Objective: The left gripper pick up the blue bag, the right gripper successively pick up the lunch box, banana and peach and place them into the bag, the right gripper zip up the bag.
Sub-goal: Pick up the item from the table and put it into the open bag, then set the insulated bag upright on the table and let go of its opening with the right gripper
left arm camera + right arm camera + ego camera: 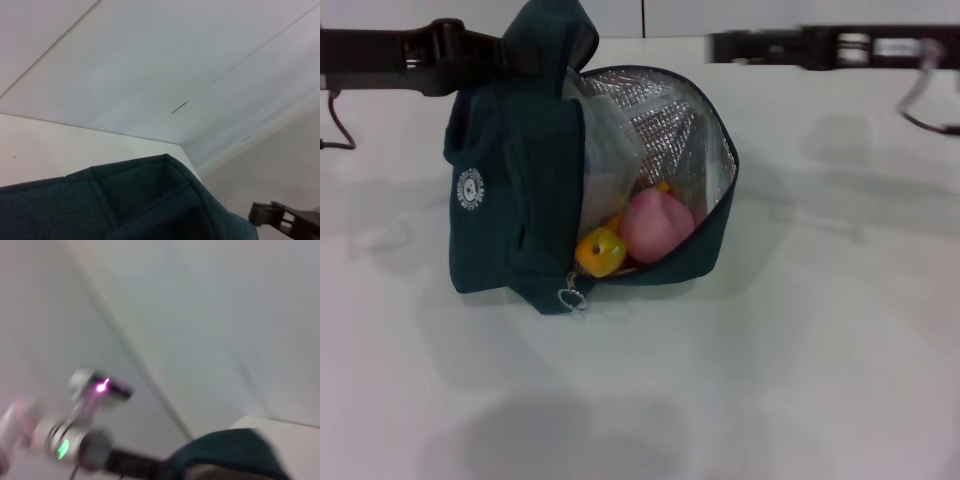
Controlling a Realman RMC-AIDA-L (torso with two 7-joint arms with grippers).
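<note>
The blue bag [510,190] stands open at the middle of the white table, its silver lining [670,125] showing. Its handle [552,30] is pulled up to my left gripper [515,52], which holds it at the top left. Inside lie the pink peach [655,225] and the yellow banana [601,251], with the clear lunch box [608,150] behind them. The ring zip pull [572,298] hangs at the bag's front corner. My right gripper [725,47] hovers blurred at the top right, clear of the bag. The bag's fabric [150,200] runs along the bottom of the left wrist view, and the bag [230,452] also shows in the right wrist view.
The white table [800,350] stretches around the bag. A cable loop [920,100] hangs from my right arm. A dark part of the right gripper [285,220] shows beyond the bag. The left arm's lit wrist [95,390] appears in the right wrist view.
</note>
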